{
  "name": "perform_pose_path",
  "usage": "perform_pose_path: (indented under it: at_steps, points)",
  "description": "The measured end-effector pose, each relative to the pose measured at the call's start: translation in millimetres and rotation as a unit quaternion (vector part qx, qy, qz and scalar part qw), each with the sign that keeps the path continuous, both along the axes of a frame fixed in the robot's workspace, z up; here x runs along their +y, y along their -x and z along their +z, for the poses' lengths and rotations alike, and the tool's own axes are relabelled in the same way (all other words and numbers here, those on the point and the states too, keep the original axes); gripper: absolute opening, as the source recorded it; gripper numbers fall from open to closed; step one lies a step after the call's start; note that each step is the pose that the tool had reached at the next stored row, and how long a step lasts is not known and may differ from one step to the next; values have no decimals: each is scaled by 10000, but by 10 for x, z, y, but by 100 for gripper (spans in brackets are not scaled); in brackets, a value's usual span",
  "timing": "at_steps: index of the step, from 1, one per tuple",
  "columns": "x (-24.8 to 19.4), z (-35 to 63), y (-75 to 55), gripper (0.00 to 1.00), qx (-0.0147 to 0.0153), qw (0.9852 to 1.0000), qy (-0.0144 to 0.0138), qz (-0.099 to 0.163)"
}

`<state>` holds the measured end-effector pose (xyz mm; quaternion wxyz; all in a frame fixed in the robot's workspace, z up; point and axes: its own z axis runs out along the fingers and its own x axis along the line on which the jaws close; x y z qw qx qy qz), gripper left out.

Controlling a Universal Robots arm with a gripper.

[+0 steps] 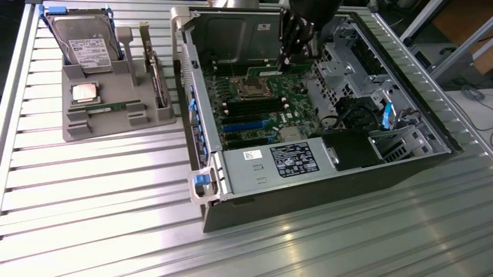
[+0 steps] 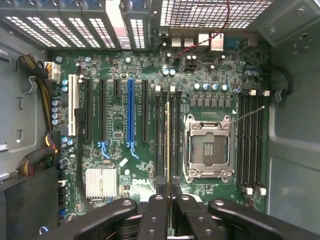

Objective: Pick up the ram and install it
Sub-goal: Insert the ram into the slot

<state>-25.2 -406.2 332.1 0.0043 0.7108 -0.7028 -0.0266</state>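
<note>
We see the gripper (image 1: 287,57) lowered into the open case (image 1: 385,167), over the motherboard (image 1: 269,107) near the far wall of the chassis. In the wrist view its fingers (image 2: 161,212) are clenched close together on the ram (image 2: 167,145), which shows edge-on as a thin strip with a yellowish edge running straight away from the fingertips. The stick's long axis lies along the memory slots (image 2: 172,135), parallel to them, and it sits in line with the slot bank just beside the CPU socket (image 2: 207,149); it is not yet seated. In the exterior view the ram (image 1: 266,73) appears as a green strip just under the gripper, lying lengthwise across the board toward that view's left, held above the slot bank on the near side of the socket.

The socket stands open with its metal frame bare. A second bank of slots (image 2: 250,140) lies on its other side.

On the table (image 1: 100,190), well apart from the case on the exterior view's left, stands a grey holder (image 1: 115,121). In it we see the hard drive (image 1: 86,46) upright at the back, the processor (image 1: 85,92) lying flat in front of it, and another ram stick (image 1: 115,107) lying flat near the holder's front, its long axis across the holder.
</note>
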Motion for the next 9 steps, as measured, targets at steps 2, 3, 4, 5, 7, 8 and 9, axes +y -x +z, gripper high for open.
perform_pose_path:
  at_steps: [2,3,4,5,7,8,9]
  points:
    - [-6,-17,5,12,0,10000,0,0]
    - [-9,-24,9,12,0,10000,-1,0]
    - [-13,-37,12,12,0,10000,0,0]
    - [-14,-47,13,12,0,10000,0,0]
    - [-19,-86,18,12,0,10000,0,0]
    - [-19,-99,20,12,0,10000,0,0]
    - [-20,-115,24,12,0,10000,-1,0]
